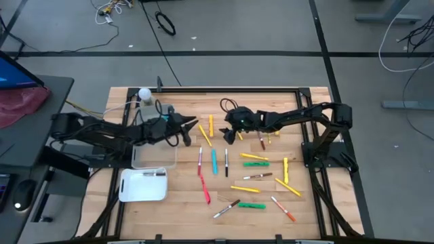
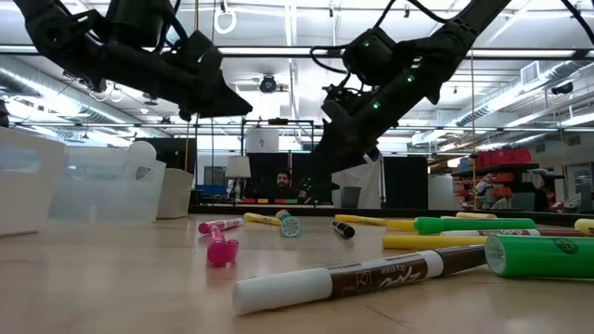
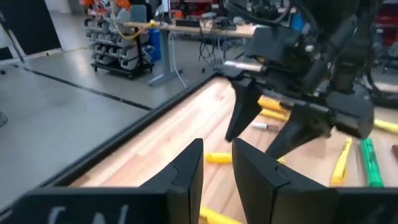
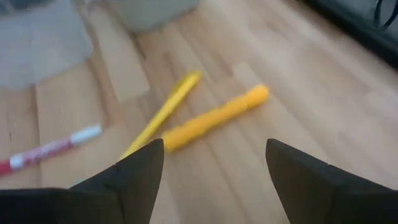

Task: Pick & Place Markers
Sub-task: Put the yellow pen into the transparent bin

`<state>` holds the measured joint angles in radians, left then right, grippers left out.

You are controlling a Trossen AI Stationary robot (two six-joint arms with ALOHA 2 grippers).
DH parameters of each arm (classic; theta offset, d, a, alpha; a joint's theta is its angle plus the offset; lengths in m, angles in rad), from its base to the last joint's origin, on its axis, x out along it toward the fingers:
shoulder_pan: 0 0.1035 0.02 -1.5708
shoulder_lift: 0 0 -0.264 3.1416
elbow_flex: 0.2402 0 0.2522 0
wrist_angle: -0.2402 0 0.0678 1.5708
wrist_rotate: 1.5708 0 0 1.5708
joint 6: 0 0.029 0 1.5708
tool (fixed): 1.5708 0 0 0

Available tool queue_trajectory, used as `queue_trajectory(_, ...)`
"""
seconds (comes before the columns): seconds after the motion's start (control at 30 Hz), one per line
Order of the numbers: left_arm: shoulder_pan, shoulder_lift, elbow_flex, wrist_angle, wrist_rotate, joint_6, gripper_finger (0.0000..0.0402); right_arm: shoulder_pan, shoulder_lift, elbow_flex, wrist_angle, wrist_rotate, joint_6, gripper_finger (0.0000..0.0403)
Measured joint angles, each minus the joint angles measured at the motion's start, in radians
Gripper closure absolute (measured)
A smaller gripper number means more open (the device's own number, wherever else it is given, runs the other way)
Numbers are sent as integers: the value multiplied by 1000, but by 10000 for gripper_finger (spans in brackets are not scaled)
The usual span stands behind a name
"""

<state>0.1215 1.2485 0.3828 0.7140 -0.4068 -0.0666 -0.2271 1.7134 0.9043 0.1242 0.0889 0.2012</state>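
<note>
Markers lie scattered on the wooden table [image 1: 183, 196]: yellow, green, light blue, red, and white-and-brown ones, such as the brown marker [image 2: 371, 276] and a green marker [image 2: 538, 255]. My right gripper [image 4: 214, 146] is open wide and hovers above two yellow markers [image 4: 214, 118] near the table's far middle [image 1: 229, 132]. My left gripper [image 3: 217, 146] hovers just left of it [image 1: 186, 129], open by a narrow gap and empty. The two grippers face each other and touch nothing.
A clear bin [image 1: 152, 157] stands on the table's left side under the left arm. A white tray [image 1: 144, 185] lies nearer the front edge. A red-and-white marker [image 4: 50, 149] lies beside the yellow ones. A person [image 2: 278, 181] sits far behind the table.
</note>
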Motion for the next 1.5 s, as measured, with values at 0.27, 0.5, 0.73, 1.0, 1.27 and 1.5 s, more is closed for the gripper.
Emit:
queue_trajectory(0.27,-1,42,0,0,26,-28,312,27,10,0,-123,-57,-50,117)
queue_trajectory(0.5,-9,42,0,1,130,-83,312,39,9,0,-176,-28,-53,124)
queue_trajectory(0.73,-20,42,0,0,131,-71,312,14,9,0,-280,197,78,144)
queue_trajectory(1.0,-21,42,0,-2,132,-68,312,-28,45,-2,-344,139,88,181)
queue_trajectory(1.27,-21,42,-1,-1,131,-45,312,-21,105,-48,-294,108,70,257)
queue_trajectory(1.5,-21,42,-1,1,131,-4,312,-21,99,-135,-143,112,67,375)
